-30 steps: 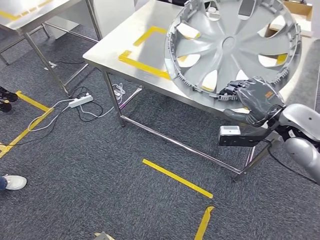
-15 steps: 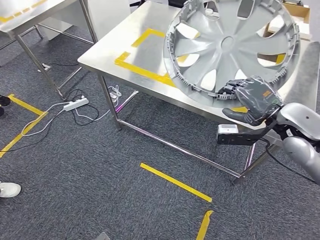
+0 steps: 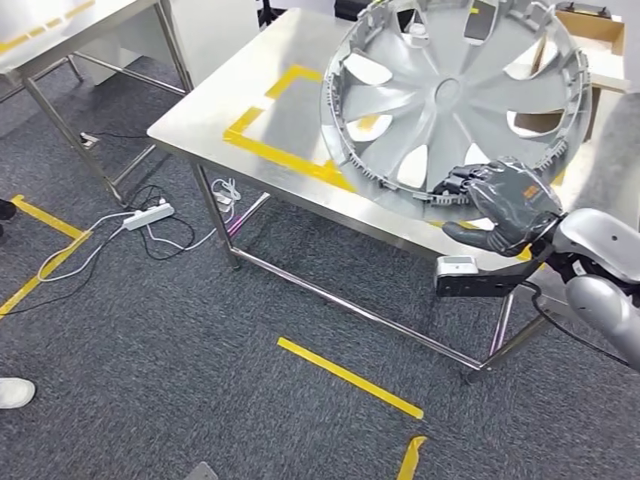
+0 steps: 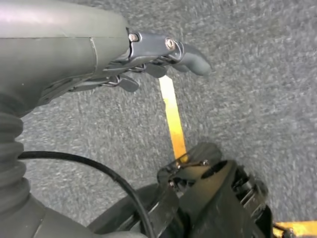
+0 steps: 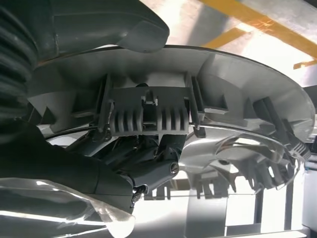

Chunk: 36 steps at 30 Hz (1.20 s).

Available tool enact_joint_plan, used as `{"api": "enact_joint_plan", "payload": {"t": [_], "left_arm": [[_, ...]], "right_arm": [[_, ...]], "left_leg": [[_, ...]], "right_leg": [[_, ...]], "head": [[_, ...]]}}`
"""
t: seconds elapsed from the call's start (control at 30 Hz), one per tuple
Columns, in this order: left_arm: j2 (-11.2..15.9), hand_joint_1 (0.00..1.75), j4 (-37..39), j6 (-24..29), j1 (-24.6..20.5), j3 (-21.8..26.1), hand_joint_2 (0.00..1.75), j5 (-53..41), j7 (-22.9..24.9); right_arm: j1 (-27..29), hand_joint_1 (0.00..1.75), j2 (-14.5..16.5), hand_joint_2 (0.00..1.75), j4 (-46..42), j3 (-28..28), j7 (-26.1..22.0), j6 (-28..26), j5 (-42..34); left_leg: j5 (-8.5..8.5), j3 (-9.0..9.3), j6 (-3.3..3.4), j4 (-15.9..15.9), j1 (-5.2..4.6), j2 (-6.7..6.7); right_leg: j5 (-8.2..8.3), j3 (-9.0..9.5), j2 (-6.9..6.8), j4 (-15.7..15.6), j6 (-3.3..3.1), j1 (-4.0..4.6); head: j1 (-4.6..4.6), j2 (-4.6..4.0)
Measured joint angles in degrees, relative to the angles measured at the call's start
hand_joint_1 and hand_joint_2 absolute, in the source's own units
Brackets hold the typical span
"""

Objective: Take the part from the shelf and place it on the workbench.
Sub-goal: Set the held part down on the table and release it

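Observation:
The part is a large grey wheel cover, tilted above the steel workbench. My right hand grips its near rim, at the bench's front edge. In the right wrist view the thumb lies on one face of the rim and the dark fingers on the ribbed inner side. Whether the cover's far edge touches the bench I cannot tell. My left hand hangs over the grey carpet, fingers stretched out and holding nothing.
Yellow tape outlines a rectangle on the bench under the cover. A cardboard box stands at the bench's far right. A second steel table is at the left, with a power strip and cables on the floor between. A person's shoe is at the left edge.
The whole picture has shifted a little left and down, so the camera has moved. My right hand keeps its grip on the cover's rim over the bench.

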Motion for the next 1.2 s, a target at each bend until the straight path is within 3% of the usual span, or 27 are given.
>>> {"api": "enact_joint_plan", "payload": {"t": [0.07, 0.17, 0.23, 0.27, 0.33, 0.4, 0.57, 0.63, 0.7, 0.73, 0.77, 0.8, 0.83, 0.9, 0.93, 1.07, 1.13, 1.2], "left_arm": [[0.00, 0.00, 0.00, 0.12, -0.11, 0.00, 1.75, 0.02, 0.09], [-0.02, 0.00, 0.00, 0.07, -0.11, 0.00, 1.75, 0.02, 0.09], [-0.03, 0.00, 0.00, -0.01, 0.08, 0.00, 1.75, 0.01, 0.09], [-0.02, 0.00, 0.00, -0.03, 0.15, 0.00, 1.75, 0.00, 0.09], [0.02, 0.00, 0.00, -0.04, 0.15, 0.00, 1.75, 0.01, 0.08], [0.07, 0.00, 0.00, -0.04, 0.07, 0.00, 1.75, 0.00, 0.05], [0.10, 0.00, 0.00, -0.16, 0.27, 0.00, 1.75, -0.01, -0.09], [0.13, 0.00, 0.00, -0.22, 0.14, 0.00, 1.75, 0.00, -0.16], [0.10, 0.00, 0.00, -0.30, 0.02, 0.00, 1.75, 0.01, -0.21], [0.07, 0.00, 0.00, -0.35, 0.01, 0.00, 1.75, 0.01, -0.23], [0.07, 0.00, 0.00, -0.39, 0.03, 0.00, 1.75, 0.00, -0.24], [0.05, 0.00, 0.00, -0.44, 0.05, 0.00, 1.75, -0.01, -0.24], [0.02, 0.00, 0.00, -0.46, 0.05, 0.00, 1.75, -0.01, -0.24], [-0.01, 0.00, 0.00, -0.51, 0.04, 0.00, 1.75, -0.01, -0.27], [-0.02, 0.00, 0.00, -0.55, 0.06, 0.00, 1.75, -0.01, -0.29], [0.03, 0.00, 0.00, -0.67, 0.15, -0.01, 1.75, -0.01, -0.40], [0.07, 0.00, 0.00, -0.67, 0.05, -0.02, 1.75, -0.01, -0.51], [0.03, 0.00, 0.00, -0.71, 0.07, -0.02, 1.75, -0.01, -0.60]], "right_arm": [[0.03, 1.75, 0.00, 1.75, -0.06, -0.05, 0.02, -0.01, 0.00], [0.02, 1.75, 0.00, 1.75, -0.06, 0.05, 0.12, -0.01, 0.01], [0.04, 1.75, 0.00, 1.75, -0.05, 0.23, 0.10, 0.02, 0.04], [0.04, 1.75, 0.00, 1.75, -0.05, 0.31, 0.09, 0.04, 0.07], [0.04, 1.75, 0.00, 1.75, -0.05, 0.37, 0.09, 0.05, 0.12], [0.00, 1.75, 0.00, 1.75, -0.02, 0.38, 0.09, 0.05, 0.13], [0.24, 1.75, -0.01, 1.75, 0.11, 0.34, 0.11, 0.03, 0.14], [0.41, 1.75, -0.02, 1.75, 0.21, 0.30, 0.10, 0.03, 0.16], [0.74, 1.75, -0.02, 1.75, 0.34, 0.39, 0.09, 0.03, 0.19], [0.98, 1.75, -0.02, 1.75, 0.42, 0.46, 0.03, 0.03, 0.20], [1.18, 1.75, -0.02, 1.75, 0.46, 0.51, -0.02, 0.03, 0.20], [1.33, 1.75, -0.01, 1.75, 0.49, 0.52, -0.07, 0.03, 0.20], [1.41, 1.75, -0.01, 1.75, 0.51, 0.51, -0.10, 0.03, 0.19], [1.39, 1.75, -0.01, 1.75, 0.58, 0.46, -0.05, 0.04, 0.19], [1.40, 1.75, -0.01, 1.75, 0.62, 0.46, -0.03, 0.05, 0.19], [1.53, 1.75, 0.04, 1.75, 0.78, 0.51, -0.02, 0.10, 0.21], [1.50, 1.75, 0.17, 1.75, 0.82, 0.48, 0.04, 0.11, 0.22], [1.50, 1.75, 0.41, 1.75, 0.95, 0.58, 0.11, 0.11, 0.29]], "left_leg": [[-0.77, -0.76, -0.63, 2.04, 0.03, 0.03], [-3.75, -6.21, -1.40, 11.61, 0.38, 0.05], [-4.13, -9.09, -1.44, 15.10, 0.47, 0.05], [-2.87, -9.35, -1.30, 14.19, 0.45, 0.05], [1.81, -7.84, -0.79, 8.08, 0.32, 0.04], [4.51, -6.06, -0.31, 2.26, 0.03, 0.02], [4.93, -4.92, 0.79, -0.44, -0.24, -0.02], [4.96, -4.53, 1.29, -0.87, -0.08, -0.01], [4.73, -4.47, 1.62, -0.84, -0.14, -0.01], [4.61, -4.41, 1.70, -0.82, -0.16, -0.01], [4.48, -4.32, 1.71, -0.78, -0.16, -0.01], [4.34, -4.18, 1.66, -0.70, -0.14, -0.01], [4.14, -4.02, 1.55, -0.58, -0.11, -0.03], [3.75, -3.97, 1.17, -0.17, -0.21, -0.12], [3.65, -4.06, 0.94, 0.02, -0.28, -0.17], [3.12, -4.44, -0.05, 0.75, -0.36, -0.17], [0.87, -6.26, -0.68, 4.90, -0.23, -0.13], [-2.20, -10.02, -1.09, 12.76, 0.07, -0.10]], "right_leg": [[-0.32, 0.71, -0.01, -0.34, -0.41, -0.25], [-0.95, 1.65, -0.06, -0.46, -1.03, -0.28], [-1.47, 2.26, 0.05, -0.43, -1.17, -0.20], [-1.77, 2.64, 0.13, -0.39, -1.17, -0.18], [-2.38, 3.48, 0.23, -0.35, -1.08, -0.19], [-2.79, 3.89, 0.27, -0.40, -0.79, -0.19], [-3.87, 3.39, 0.32, 0.03, 0.68, -0.37], [-6.55, 0.98, 0.30, 4.82, 1.01, -0.38], [-9.61, -3.08, 0.29, 12.50, 1.29, -0.37], [-10.06, -4.58, 0.28, 14.96, 1.43, -0.38], [-9.39, -5.05, 0.26, 15.28, 1.54, -0.40], [-7.63, -4.30, 0.21, 13.23, 1.59, -0.43], [-5.29, -2.58, 0.11, 9.42, 1.61, -0.47], [-2.54, 1.12, -0.08, 2.24, 1.43, -0.37], [-2.21, 2.14, -0.13, 0.42, 1.23, -0.28], [-2.35, 2.82, -0.04, -0.35, 0.08, -0.37], [-2.43, 3.31, -0.15, -0.60, -0.52, -0.57], [-2.67, 3.59, -0.17, -0.56, -0.94, -0.45]], "head": [[-0.14, 0.00], [-0.42, 0.00], [-0.45, 0.00], [-0.45, 0.00], [-0.44, 0.00], [-0.44, 0.00], [-0.36, 0.00], [-0.23, 0.00], [-0.18, 0.00], [-0.20, 0.00], [-0.19, 0.00], [-0.20, 0.00], [-0.19, 0.00], [-0.22, 0.00], [-0.24, 0.00], [-0.34, 0.00], [-0.62, 0.00], [-0.84, 0.00]]}}
